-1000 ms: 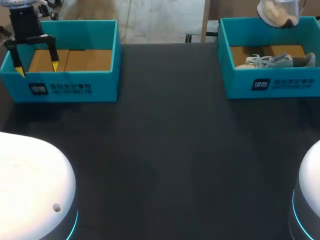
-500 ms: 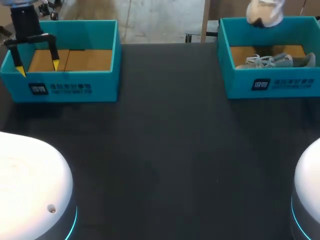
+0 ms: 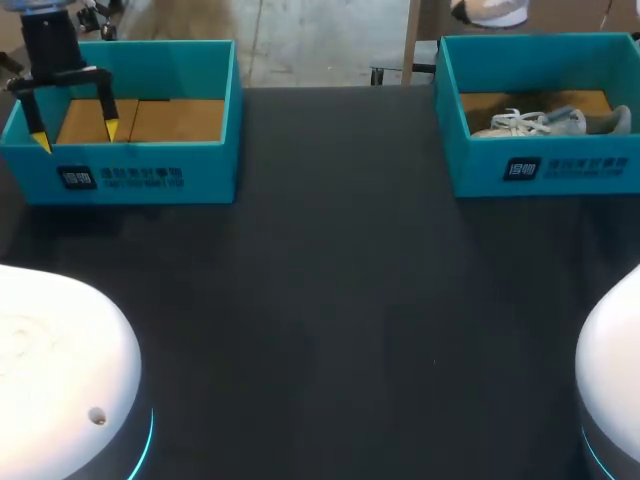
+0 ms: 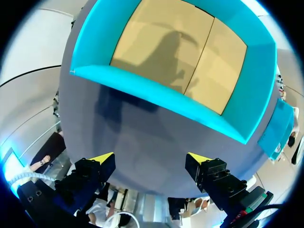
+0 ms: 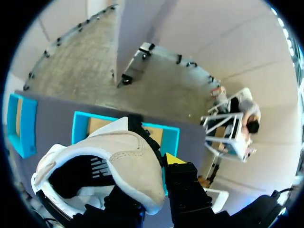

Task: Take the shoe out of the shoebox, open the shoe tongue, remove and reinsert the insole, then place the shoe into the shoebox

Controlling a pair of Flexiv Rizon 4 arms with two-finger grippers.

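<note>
The right gripper [image 5: 159,166] pinches the beige suede shoe [image 5: 118,156] by its side wall, clear above the teal cardboard shoebox [image 3: 540,165] at upper right (another pale shoe [image 3: 530,122] lies inside), likely bound for the table. The left gripper [image 3: 72,135] hangs wide open.

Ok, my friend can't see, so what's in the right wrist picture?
A beige shoe with a white sole is gripped in the right arm's fingers, high over the table. Far below it is the open blue shoebox, with a second blue box farther along the table.
</note>
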